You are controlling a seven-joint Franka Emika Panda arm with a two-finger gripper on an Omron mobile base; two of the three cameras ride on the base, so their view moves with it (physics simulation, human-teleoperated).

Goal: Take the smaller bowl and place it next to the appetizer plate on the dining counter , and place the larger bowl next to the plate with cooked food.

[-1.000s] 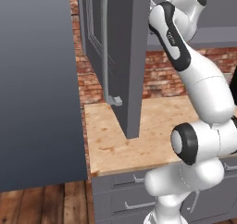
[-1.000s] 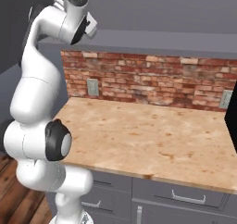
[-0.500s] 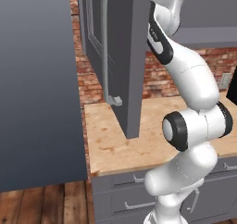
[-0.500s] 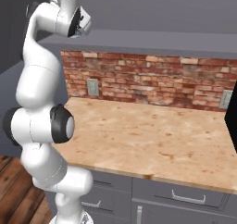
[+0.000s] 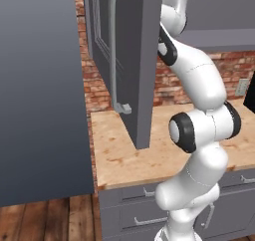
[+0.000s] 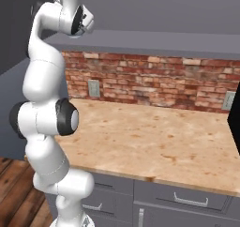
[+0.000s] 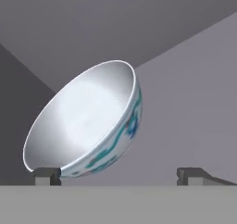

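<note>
Grey cabinet walls frame a white porcelain bowl with blue-green pattern just ahead of your wide-open fingers, so ease forward until its rim sits squarely between them.

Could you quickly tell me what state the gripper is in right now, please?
Gripper: open, holding nothing; its tips stand wide apart in front of a patterned bowl inside the cabinet.

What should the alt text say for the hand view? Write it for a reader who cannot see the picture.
A white porcelain bowl with a blue-green painted pattern appears tilted against plain grey cabinet walls, its pale inside facing the camera. The open gripper frames it, one fingertip level with the rim's lower edge, the other well clear.
</note>
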